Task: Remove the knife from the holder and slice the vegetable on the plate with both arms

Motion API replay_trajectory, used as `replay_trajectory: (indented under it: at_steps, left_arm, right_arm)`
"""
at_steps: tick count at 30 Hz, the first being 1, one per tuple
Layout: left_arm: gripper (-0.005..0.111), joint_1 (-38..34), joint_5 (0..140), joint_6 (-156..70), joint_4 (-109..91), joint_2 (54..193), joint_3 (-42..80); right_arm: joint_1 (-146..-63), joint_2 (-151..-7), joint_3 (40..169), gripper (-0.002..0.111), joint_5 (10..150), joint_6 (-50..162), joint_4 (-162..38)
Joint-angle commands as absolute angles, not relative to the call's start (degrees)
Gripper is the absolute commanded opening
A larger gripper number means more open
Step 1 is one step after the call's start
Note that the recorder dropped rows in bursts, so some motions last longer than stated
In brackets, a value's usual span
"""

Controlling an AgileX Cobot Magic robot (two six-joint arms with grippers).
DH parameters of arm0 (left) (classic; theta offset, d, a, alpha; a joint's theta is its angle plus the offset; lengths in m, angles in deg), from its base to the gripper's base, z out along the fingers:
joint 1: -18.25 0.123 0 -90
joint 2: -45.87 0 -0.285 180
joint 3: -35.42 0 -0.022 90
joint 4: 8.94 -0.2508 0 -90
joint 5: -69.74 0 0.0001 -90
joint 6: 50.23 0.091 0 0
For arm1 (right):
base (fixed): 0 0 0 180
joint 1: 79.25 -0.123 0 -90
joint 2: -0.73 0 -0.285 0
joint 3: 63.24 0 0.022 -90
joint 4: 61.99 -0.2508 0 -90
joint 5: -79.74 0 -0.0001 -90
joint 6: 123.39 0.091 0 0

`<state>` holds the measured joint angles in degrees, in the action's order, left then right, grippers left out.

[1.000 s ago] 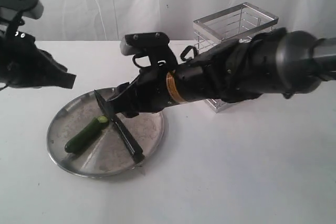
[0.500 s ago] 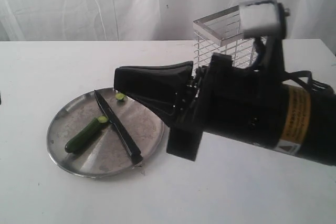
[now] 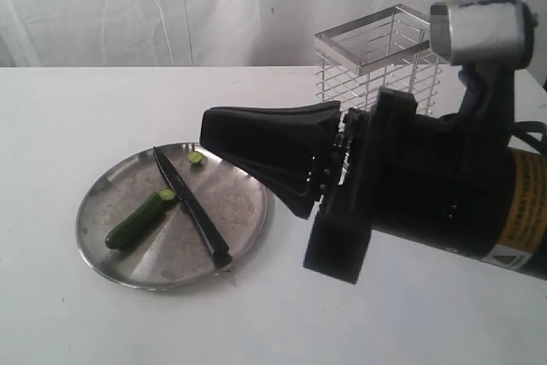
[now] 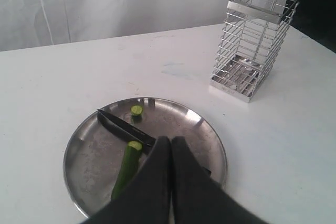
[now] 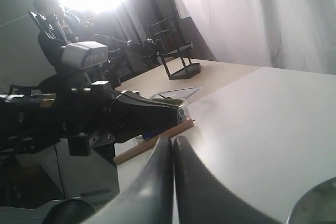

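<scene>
The left gripper (image 4: 170, 142) has its two smooth black fingers pressed flat together, clasping nothing. It hangs high up, short of the plate (image 4: 74, 148). The right gripper (image 3: 208, 126) is likewise closed and empty, a matte black wedge hanging beside the plate.

The plate is round, shallow, dull scuffed steel with a low rim. On it the knife (image 4: 118, 126) lies diagonally, its dark pointed blade toward the far rim. The glossy dark green vegetable (image 4: 125, 167) lies with its pale cut face just beside the blade. A small cut end piece (image 4: 136, 110) sits apart, near the blade's tip.

The holder (image 4: 257, 40), a tall cage of thin silver wire, stands upright on the white table (image 4: 79, 77), well apart from the plate. Only the left wrist view shows its mesh floor. The right wrist view catches just a sliver of the plate's edge.
</scene>
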<state>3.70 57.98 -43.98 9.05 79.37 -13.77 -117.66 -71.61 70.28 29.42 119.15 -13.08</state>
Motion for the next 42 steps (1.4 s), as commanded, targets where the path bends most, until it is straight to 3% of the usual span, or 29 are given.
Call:
replay_trajectory:
  at_steps: [1, 5, 10, 15, 23, 36, 38, 42]
  left_arm:
    - [0.000, 3.9, 58.1, -43.8, 9.3, 78.9, -14.0]
    - [0.000, 3.9, 58.1, -43.8, 9.3, 78.9, -14.0]
    - [0.000, 3.9, 58.1, -43.8, 9.3, 78.9, -14.0]
    - [0.000, 3.9, 58.1, -43.8, 9.3, 78.9, -14.0]
    - [0.000, 3.9, 58.1, -43.8, 9.3, 78.9, -14.0]
    - [0.000, 3.9, 58.1, -43.8, 9.3, 79.1, -14.0]
    - [0.000, 3.9, 58.1, -43.8, 9.3, 79.1, -14.0]
    - [0.000, 3.9, 58.1, -43.8, 9.3, 79.1, -14.0]
  right_arm:
    - [-117.5, -71.1, 70.2, 0.000, 30.7, 117.6, -20.2]
    - [-117.5, -65.0, 70.2, 0.000, 46.5, 110.3, -18.1]
    - [-116.8, -47.8, 65.9, 0.000, 71.2, 116.9, -7.2]
    - [-111.4, -28.0, 57.7, 0.000, 83.1, 116.5, -7.1]
    - [-103.8, -7.1, 43.2, 0.000, 85.5, 116.3, -11.7]
    - [-103.9, -7.1, 40.9, 0.000, 77.2, 114.8, -12.8]
    - [-103.9, -7.1, 40.9, 0.000, 77.2, 106.2, -18.5]
    - [-103.9, -7.1, 40.9, 0.000, 82.0, 69.8, -51.3]
